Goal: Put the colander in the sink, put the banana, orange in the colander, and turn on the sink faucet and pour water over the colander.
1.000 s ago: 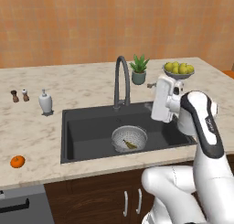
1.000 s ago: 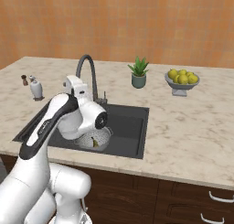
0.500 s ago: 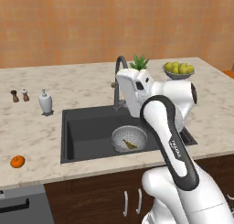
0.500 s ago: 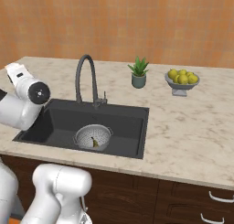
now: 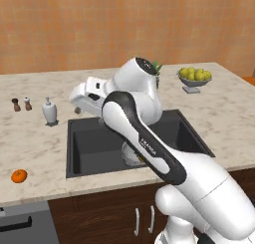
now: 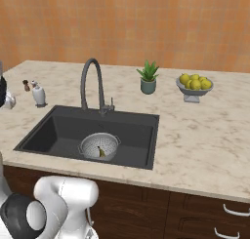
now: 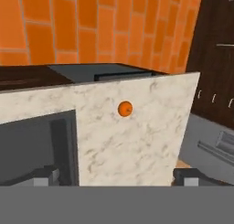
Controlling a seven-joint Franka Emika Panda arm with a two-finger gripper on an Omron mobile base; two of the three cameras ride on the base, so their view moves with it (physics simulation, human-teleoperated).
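Colander (image 6: 99, 146) seated on the floor of the sink (image 6: 58, 130), near its front wall, upright. Banana (image 6: 101, 152) lying inside the colander, toward its near side. Orange (image 5: 19, 176) resting alone on the bench (image 5: 35, 153), left of the sink and close to the front edge, well apart from the colander; seen also in the hand view (image 7: 125, 109) on the marble surface ahead of the hand. Sink faucet (image 6: 93, 84) standing behind the basin, spout arched over it; no water visible. Jaws spread wide, gripping nothing; finger tips (image 7: 45, 173) dark at the bottom corners of the hand view, with bench surface between them. Gripper (image 5: 79, 99) carried above the back-left corner of the sink, pointed leftward along the bench. Soap dispenser (image 5: 49, 111) upright behind the sink's left side, two small shakers (image 5: 22, 104) just beyond it. Fruit bowl (image 6: 194, 85) and potted plant (image 6: 148, 78) at the rear right of the bench, apart from each other.
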